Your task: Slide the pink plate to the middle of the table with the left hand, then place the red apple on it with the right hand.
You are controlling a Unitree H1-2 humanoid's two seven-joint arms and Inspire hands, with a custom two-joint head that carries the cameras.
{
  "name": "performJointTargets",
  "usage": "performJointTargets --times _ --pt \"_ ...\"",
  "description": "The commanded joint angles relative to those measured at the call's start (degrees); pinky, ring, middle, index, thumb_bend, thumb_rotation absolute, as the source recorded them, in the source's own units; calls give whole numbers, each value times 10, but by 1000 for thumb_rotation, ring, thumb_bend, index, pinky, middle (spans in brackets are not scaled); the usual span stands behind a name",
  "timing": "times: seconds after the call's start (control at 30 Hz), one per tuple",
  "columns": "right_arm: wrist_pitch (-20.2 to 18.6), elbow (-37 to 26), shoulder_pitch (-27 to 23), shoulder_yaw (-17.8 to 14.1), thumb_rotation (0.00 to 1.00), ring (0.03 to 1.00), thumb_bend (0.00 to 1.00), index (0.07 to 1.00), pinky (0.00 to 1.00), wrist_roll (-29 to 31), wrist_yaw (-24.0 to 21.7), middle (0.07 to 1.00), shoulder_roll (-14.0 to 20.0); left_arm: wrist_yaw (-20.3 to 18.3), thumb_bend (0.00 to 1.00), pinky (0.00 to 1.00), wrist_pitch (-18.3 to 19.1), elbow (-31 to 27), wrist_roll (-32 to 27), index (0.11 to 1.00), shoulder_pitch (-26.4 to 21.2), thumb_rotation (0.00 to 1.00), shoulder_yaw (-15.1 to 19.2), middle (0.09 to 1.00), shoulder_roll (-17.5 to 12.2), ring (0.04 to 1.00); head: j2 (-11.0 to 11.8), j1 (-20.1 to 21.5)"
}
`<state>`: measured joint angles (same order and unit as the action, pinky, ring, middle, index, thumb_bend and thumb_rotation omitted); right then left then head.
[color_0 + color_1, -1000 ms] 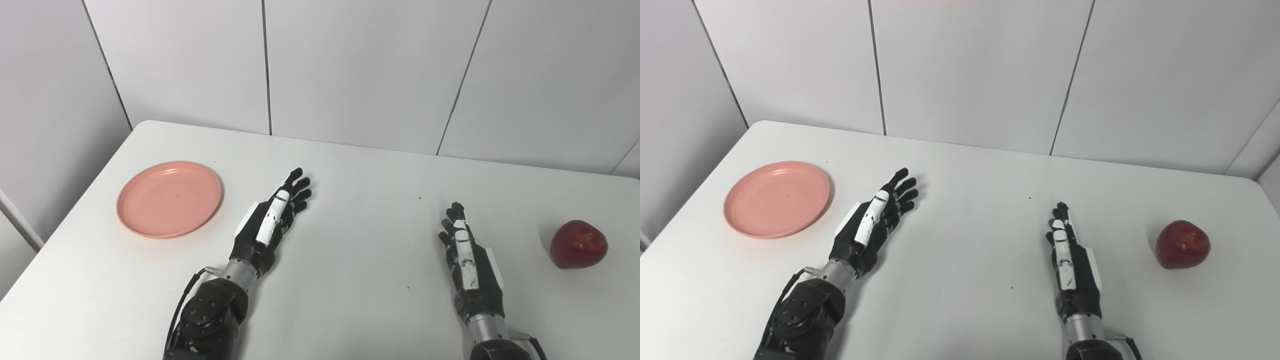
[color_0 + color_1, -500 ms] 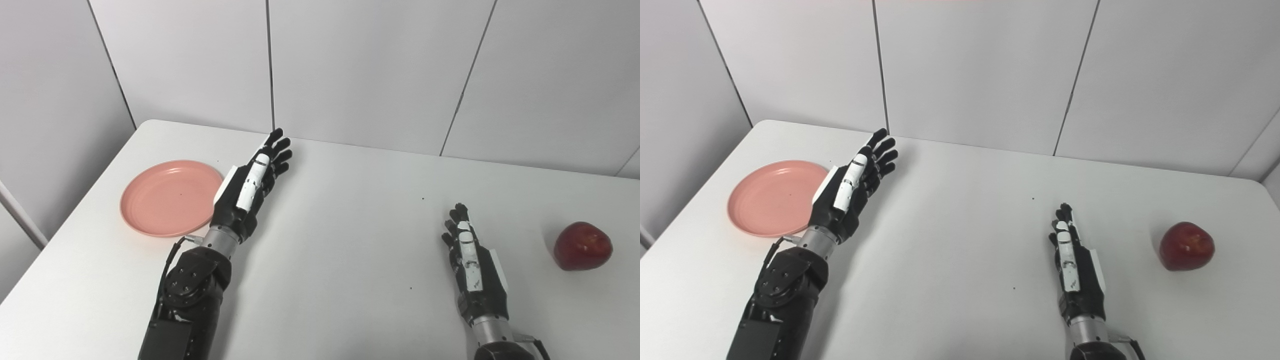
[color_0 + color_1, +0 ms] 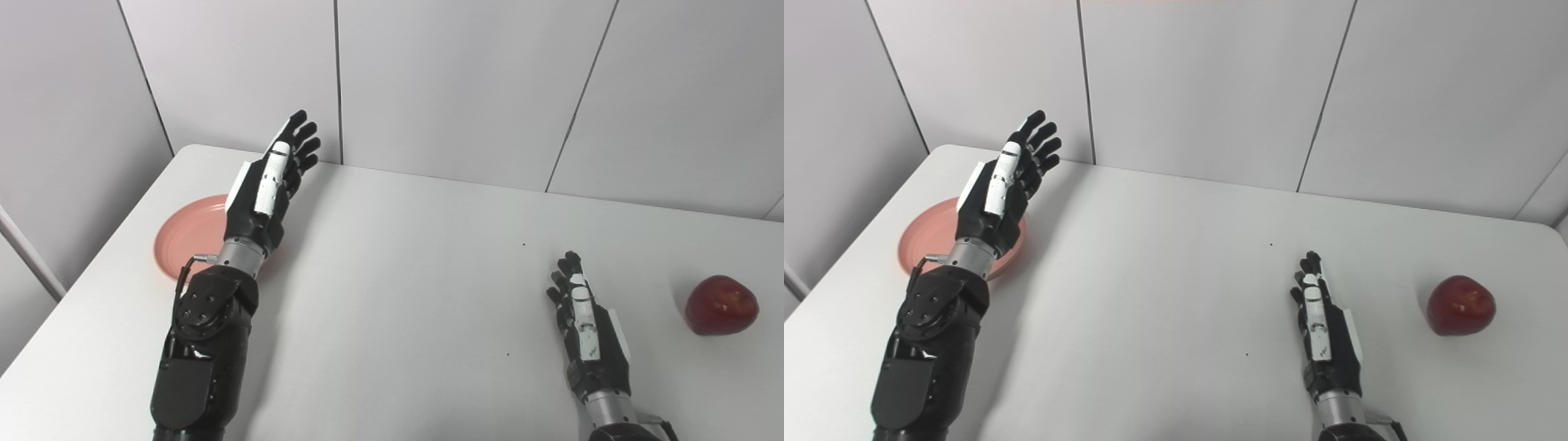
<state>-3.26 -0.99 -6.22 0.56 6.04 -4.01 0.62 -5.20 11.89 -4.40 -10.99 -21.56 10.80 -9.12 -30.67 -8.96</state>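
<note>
The pink plate [image 3: 184,242] lies at the table's left side, partly hidden behind my left hand and wrist. My left hand [image 3: 269,184] is open with fingers straight, raised above the plate's right part and reaching toward the back wall; it also shows in the right eye view [image 3: 1001,184]. The red apple [image 3: 721,304] sits at the table's right side. My right hand [image 3: 585,324] is open, edge-on to the table at the front right, well left of the apple and apart from it.
The white table [image 3: 416,288] has a rounded back-left corner and a left edge close to the plate. A grey panelled wall [image 3: 459,86] stands right behind the table.
My left hand has risen and moved left and away from me, from the table's middle to above the plate, covering part of it. The right hand and the apple have stayed put; the camera has shifted slightly.
</note>
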Motion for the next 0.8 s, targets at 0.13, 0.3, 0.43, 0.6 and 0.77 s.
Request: performJointTargets --times 0.13,0.3,0.43,0.6,0.77 --pt "29 -4 -4 -4 1000 1000 210 1000 1000 3 -6 1000 4 9 414 925 -62 40 3 912 -47 1000 25 937 -37 926 2 -4" --pt "35 1 -5 -6 1000 1000 219 1000 1000 6 -10 1000 7 5 411 939 -77 67 -10 910 -56 1000 40 945 -57 944 3 -10" --pt "41 5 -5 -8 1000 1000 206 1000 1000 5 -9 1000 6 14 393 919 -83 78 -3 912 -63 1000 51 934 -69 932 3 -10" --pt "37 4 -5 -9 1000 1000 228 1000 1000 5 -9 1000 6 22 369 917 -79 82 -16 900 -72 1000 73 927 -82 924 2 -12" --pt "33 0 -3 -9 1000 1000 233 1000 1000 7 -10 1000 6 31 353 911 -66 87 -21 904 -76 1000 87 931 -95 926 2 -13"
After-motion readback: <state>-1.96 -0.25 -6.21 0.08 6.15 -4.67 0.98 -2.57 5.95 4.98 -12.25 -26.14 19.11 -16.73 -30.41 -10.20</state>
